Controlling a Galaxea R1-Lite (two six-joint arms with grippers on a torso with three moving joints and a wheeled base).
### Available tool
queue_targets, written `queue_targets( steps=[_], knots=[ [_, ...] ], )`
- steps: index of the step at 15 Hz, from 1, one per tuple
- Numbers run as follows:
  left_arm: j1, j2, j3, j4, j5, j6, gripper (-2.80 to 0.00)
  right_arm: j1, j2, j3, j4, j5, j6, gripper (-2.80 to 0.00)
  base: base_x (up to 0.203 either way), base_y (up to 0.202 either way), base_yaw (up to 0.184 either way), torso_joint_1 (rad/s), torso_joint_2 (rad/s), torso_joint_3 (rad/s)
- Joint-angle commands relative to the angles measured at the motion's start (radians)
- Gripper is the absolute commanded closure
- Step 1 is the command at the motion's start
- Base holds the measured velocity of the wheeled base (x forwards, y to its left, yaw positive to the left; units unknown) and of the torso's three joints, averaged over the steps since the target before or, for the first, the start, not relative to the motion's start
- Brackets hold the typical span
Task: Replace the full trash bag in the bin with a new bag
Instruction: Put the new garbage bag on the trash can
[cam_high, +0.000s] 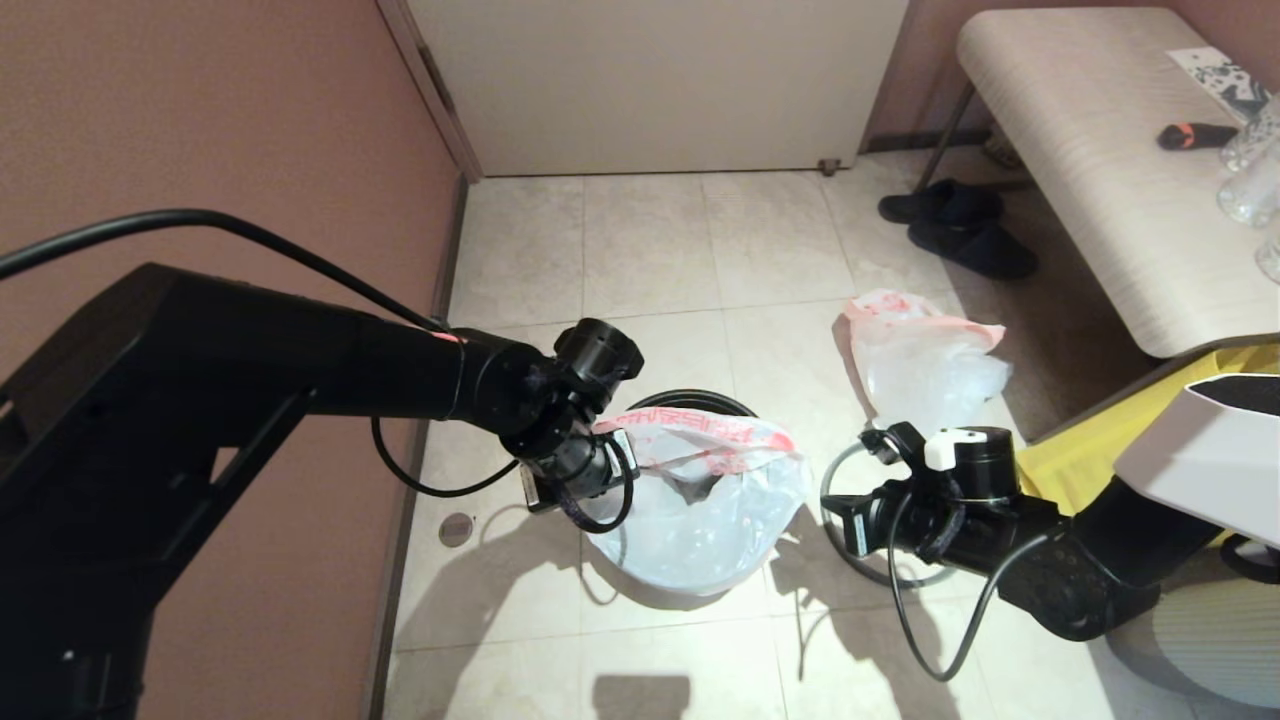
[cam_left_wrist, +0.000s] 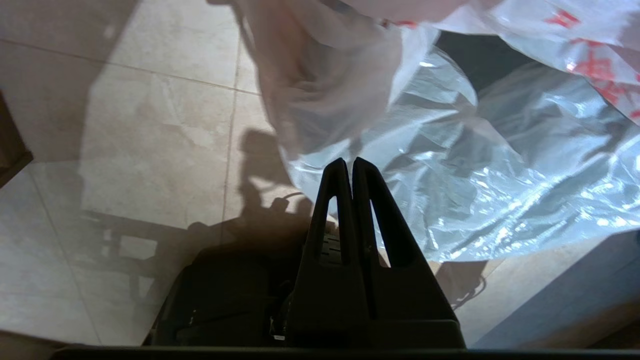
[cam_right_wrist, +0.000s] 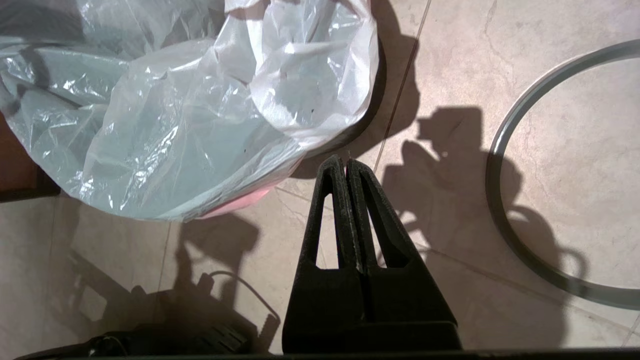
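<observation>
The black bin stands mid-floor, and the new bag, translucent white with red print, is draped loosely over it. Its mouth gapes towards the far side. My left gripper is shut, with nothing visible between its fingers, and its tips are close against the bag's left side. My right gripper is shut over bare tile just right of the bin. The grey hoop lies flat on the floor beside it. The full trash bag lies on the tiles behind, to the right.
A brown wall runs close along the left and a door closes the far end. Dark slippers lie under a pale bench holding glasses. A yellow bag sits at the right. A floor drain is near the wall.
</observation>
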Motion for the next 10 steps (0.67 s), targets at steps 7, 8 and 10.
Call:
queue_targets(
  steps=[7, 8, 10],
  knots=[
    [-0.002, 0.043, -0.095, 0.023, -0.002, 0.072, 0.0, 0.032, 0.0, -0.024, -0.007, -0.004, 0.046, 0.0, 0.0, 0.0, 0.0, 0.0, 0.0, 0.0],
    [0.002, 0.066, -0.142, 0.025, -0.003, 0.098, 0.0, 0.054, 0.015, -0.028, -0.01, -0.006, 0.056, 0.0, 0.0, 0.0, 0.0, 0.0, 0.0, 0.0],
    [0.005, 0.11, -0.21, 0.028, -0.013, 0.149, 0.0, 0.073, 0.054, -0.036, -0.086, -0.01, 0.081, 0.0, 0.0, 0.0, 0.0, 0.0, 0.0, 0.0]
  ],
)
